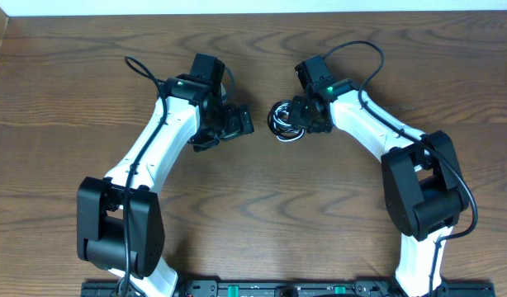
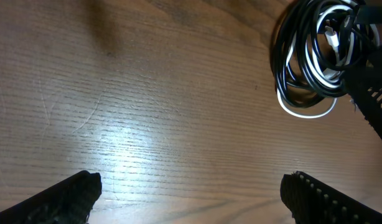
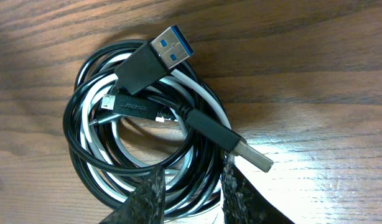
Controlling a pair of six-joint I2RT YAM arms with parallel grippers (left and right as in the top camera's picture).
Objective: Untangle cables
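The cables [image 1: 284, 121] lie as one coiled bundle on the wooden table at centre back: a white cord wound together with black cords. In the right wrist view the bundle [image 3: 85, 149] shows a blue-tongued USB plug [image 3: 141, 65] and a metal plug end [image 3: 253, 155]. My right gripper [image 3: 192, 186] has its fingers on either side of the near edge of the coil, closed on several strands; it also shows in the overhead view [image 1: 303, 122]. My left gripper [image 2: 191, 190] is open and empty over bare wood, left of the bundle [image 2: 309, 62], and shows in the overhead view [image 1: 229, 128].
Thick black robot cables [image 1: 142, 70] loop above and along each arm. The table's far edge [image 1: 253, 15] runs along the top. The arm bases [image 1: 121, 231] stand at the front left and right.
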